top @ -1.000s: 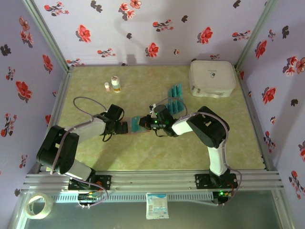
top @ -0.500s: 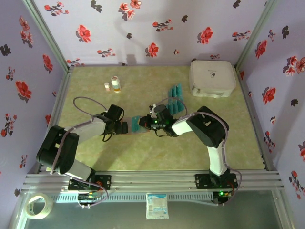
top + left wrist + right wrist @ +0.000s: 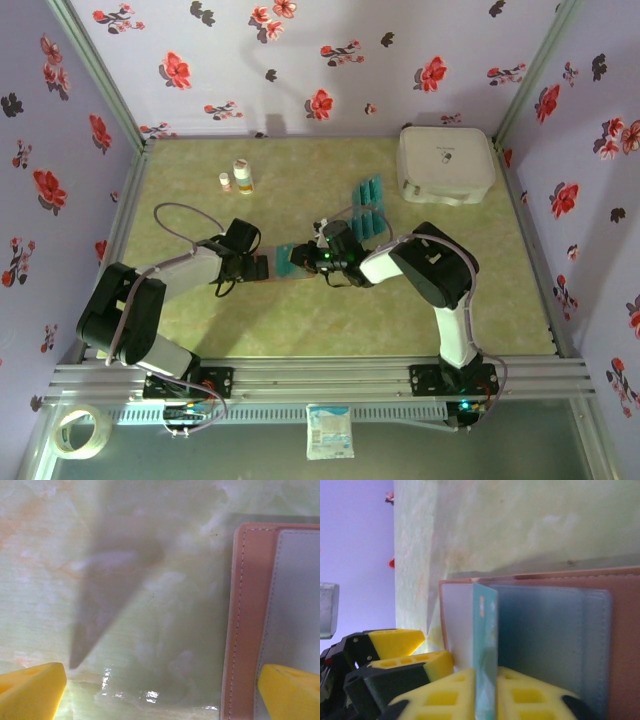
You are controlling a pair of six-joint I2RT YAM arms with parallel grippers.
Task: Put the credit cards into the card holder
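Teal credit card held edge-on between right gripper fingers, set against open card holder pocket; left gripper seen at holder's left edge.

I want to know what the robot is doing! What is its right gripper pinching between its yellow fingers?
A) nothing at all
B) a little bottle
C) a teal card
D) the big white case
C: in the right wrist view, the right gripper is shut on a thin teal credit card, held on edge at the open card holder.
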